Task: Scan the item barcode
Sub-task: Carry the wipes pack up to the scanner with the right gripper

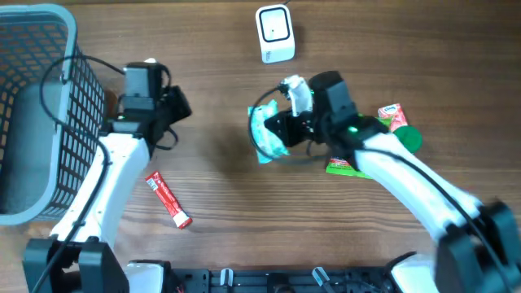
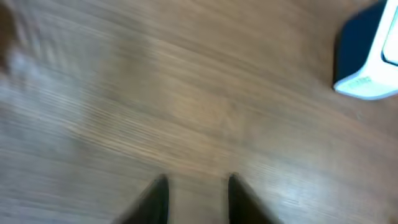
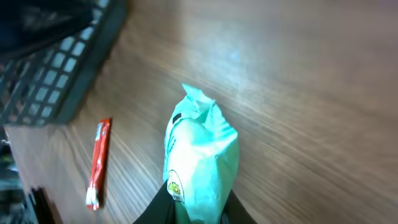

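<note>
**Overhead:** right claw (image 1: 285,130) clamped on teal packet (image 1: 267,134) over mid-worktop (image 1: 220,163). It sits below scanner (image 1: 274,34), near but apart. Packet is held on edge, prob. so a printed face can be turned to the scanner window; barcode itself not visible. Left arm (image 1: 114,163) sits beside basket (image 1: 49,32), clear of the scan path. Count: 2 arms, 1 scanner, 1 basket, 1 red stick sachet (image 1: 168,199) flat nr left arm, 3 spare packs (image 1: 391,114) clustered by right arm, partly covered.

**Left wrist:** blurred. Left claw (image 2: 198,199) has tips apart w/ bare wood between, nothing held: released. Scanner corner shows top right.

**Right wrist:** packet pinched at its lower end betw. both fingers (image 3: 152,214), crumpled top end free above the wood. The low grip prob. leaves most of the wrapper exposed for reading. Sachet + basket in bkgd. Judgement: scan not yet done; packet needs presenting to scanner.
</note>
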You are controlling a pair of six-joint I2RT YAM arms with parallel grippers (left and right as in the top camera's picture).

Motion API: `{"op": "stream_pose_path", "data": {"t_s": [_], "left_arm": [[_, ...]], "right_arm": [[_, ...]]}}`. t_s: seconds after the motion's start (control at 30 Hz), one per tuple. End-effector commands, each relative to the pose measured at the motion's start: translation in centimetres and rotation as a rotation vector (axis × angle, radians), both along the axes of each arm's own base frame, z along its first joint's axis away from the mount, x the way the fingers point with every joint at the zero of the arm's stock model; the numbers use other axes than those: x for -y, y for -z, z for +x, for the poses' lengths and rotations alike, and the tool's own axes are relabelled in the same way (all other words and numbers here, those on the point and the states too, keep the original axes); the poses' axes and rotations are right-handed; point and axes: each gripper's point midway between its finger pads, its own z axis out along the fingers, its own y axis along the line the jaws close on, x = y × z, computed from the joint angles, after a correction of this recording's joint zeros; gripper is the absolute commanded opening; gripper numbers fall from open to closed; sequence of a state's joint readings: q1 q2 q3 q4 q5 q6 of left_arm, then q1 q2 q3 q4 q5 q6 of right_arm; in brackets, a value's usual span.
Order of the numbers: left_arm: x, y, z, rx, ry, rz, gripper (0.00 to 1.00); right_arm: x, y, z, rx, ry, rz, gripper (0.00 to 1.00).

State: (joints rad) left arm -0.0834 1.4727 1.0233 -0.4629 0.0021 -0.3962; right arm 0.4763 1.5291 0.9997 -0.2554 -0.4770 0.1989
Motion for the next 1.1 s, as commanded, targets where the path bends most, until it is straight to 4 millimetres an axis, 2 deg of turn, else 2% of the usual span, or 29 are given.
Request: {"op": "stream_pose_path", "data": {"t_s": [0.0,0.03,0.07,0.13,0.17,0.3,0.37,0.4,0.43,0.53,0.67,0.7,0.77,0.83,0.97,1.07], "left_arm": [[-3.9,0.8,0.6,-0.011,-0.017,0.098,0.53],[-4.2,1.3,0.7,-0.021,-0.025,0.099,0.70],[-4.5,1.8,0.7,-0.033,-0.029,0.099,1.00],[-4.5,2.1,0.5,-0.048,-0.031,0.098,1.00],[-4.5,2.1,0.5,-0.048,-0.031,0.098,1.00],[-4.5,2.1,0.5,-0.049,-0.031,0.098,1.00],[-4.5,2.1,0.5,-0.049,-0.031,0.098,1.00],[-4.5,2.1,0.5,-0.049,-0.031,0.098,1.00],[-4.5,2.1,0.5,-0.049,-0.031,0.099,1.00],[-4.5,2.1,0.5,-0.049,-0.031,0.099,1.00],[-4.5,2.1,0.5,-0.049,-0.031,0.098,1.00],[-4.5,2.1,0.5,-0.049,-0.031,0.098,1.00],[-4.5,2.1,0.5,-0.049,-0.031,0.098,1.00],[-4.5,2.1,0.5,-0.049,-0.031,0.099,1.00],[-4.5,2.1,0.5,-0.049,-0.031,0.098,1.00],[-4.5,2.1,0.5,-0.049,-0.031,0.099,1.00]], "right_arm": [[2.5,-4.4,0.4,0.252,-0.019,-0.137,0.04],[2.9,-5.2,0.0,0.285,-0.040,-0.164,0.04],[3.3,-5.8,-0.2,0.297,-0.047,-0.190,0.04],[4.0,-7.5,-0.1,0.279,-0.037,-0.244,0.04],[4.4,-9.0,0.2,0.282,-0.027,-0.275,0.04],[6.3,-17.9,2.9,0.431,0.012,-0.443,0.04],[6.8,-20.4,4.4,0.542,-0.040,-0.555,0.04],[7.2,-20.9,5.6,0.595,-0.035,-0.615,0.04],[7.4,-20.9,6.9,0.643,-0.035,-0.675,0.04],[6.4,-18.3,10.5,0.700,-0.079,-0.844,0.04],[2.7,-13.6,15.7,0.773,-0.072,-1.026,0.04],[2.0,-11.9,17.7,0.800,-0.036,-1.106,0.04],[1.4,-8.9,21.1,0.850,0.014,-1.231,0.04],[0.5,-6.8,23.6,0.901,0.092,-1.244,0.04],[-1.0,-5.6,26.2,1.008,0.226,-1.173,0.04],[-1.7,-6.1,27.2,1.076,0.316,-1.106,0.04]]}}
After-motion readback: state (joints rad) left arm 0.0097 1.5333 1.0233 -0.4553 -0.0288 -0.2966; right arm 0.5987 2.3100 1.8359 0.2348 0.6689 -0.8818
